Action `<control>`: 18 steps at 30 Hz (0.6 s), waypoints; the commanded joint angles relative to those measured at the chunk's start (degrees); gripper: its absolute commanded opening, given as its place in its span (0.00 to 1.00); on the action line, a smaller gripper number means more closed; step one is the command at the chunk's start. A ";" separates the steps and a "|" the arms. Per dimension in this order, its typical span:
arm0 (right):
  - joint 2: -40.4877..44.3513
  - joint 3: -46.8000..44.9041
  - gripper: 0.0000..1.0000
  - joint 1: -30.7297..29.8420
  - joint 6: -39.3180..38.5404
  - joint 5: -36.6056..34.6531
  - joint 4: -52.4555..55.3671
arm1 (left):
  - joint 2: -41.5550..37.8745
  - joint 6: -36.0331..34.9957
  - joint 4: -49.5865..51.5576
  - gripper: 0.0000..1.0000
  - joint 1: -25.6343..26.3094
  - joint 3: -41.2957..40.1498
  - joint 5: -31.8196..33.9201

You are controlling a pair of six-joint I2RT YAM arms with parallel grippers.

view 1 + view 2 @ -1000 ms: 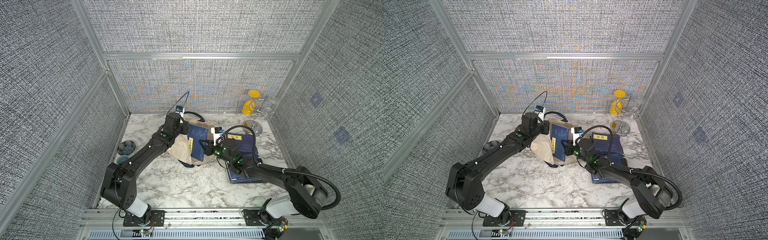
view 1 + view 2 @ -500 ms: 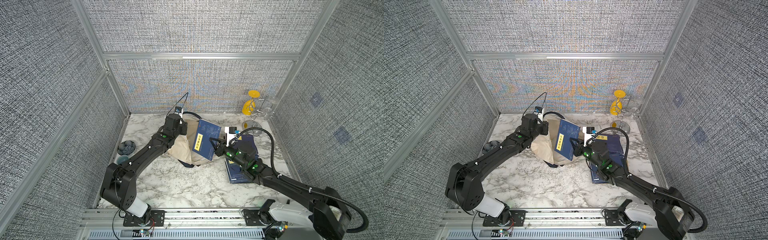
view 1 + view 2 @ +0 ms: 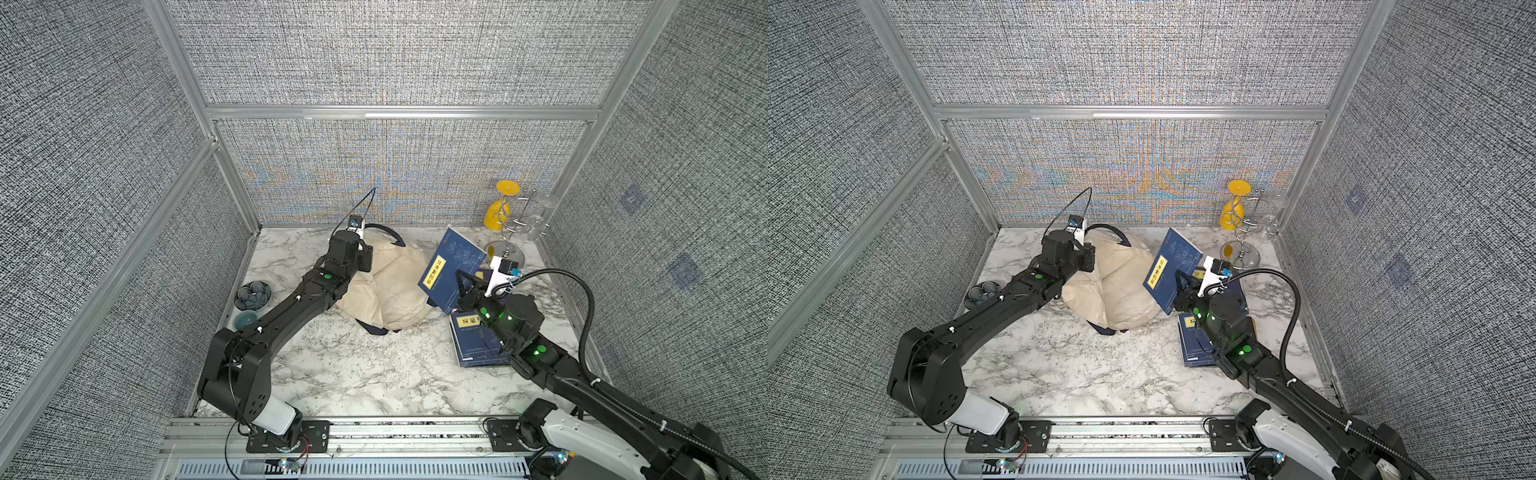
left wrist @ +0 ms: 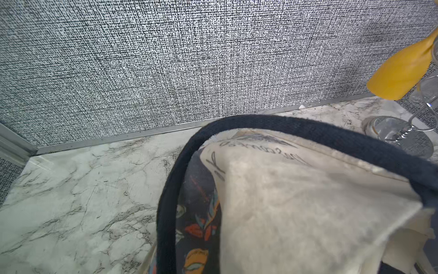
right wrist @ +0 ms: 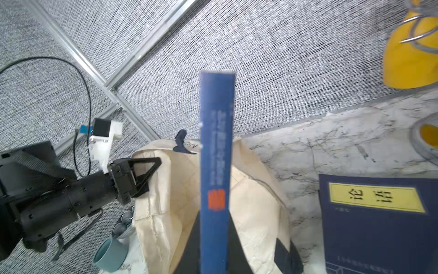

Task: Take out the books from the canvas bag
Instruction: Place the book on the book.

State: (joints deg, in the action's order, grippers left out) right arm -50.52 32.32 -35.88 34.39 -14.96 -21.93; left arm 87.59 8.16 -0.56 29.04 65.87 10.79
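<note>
Gripping book (image 3: 453, 257) upright in right tool (image 3: 461, 282), clear of canvas bag (image 3: 390, 286); left tool (image 5: 151, 166) pinched on its fabric, anchoring it.

Lying book (image 5: 379, 237), yellow label (image 5: 375, 198) reading 论语

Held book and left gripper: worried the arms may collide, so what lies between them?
Only the cream canvas bag lies between the left gripper and the held book; the right wrist view shows it.
</note>
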 commanded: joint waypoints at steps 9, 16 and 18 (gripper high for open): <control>3.15 -5.90 0.00 4.19 10.75 -10.51 -5.45 | -0.05 -1.09 -0.67 0.00 -0.17 0.23 1.18; 1.51 -11.85 0.00 9.24 22.50 -13.12 -12.34 | -0.01 -0.18 -0.32 0.00 -0.20 0.49 -0.02; -0.03 -12.45 0.00 10.09 23.44 -12.86 -14.52 | -0.02 -0.11 -0.16 0.00 -0.21 0.57 -0.15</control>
State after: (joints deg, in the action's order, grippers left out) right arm -49.43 20.34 -26.55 52.99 -26.46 -28.69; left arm 87.59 7.99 -0.38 29.04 66.08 10.52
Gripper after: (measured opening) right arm 0.102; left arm 0.049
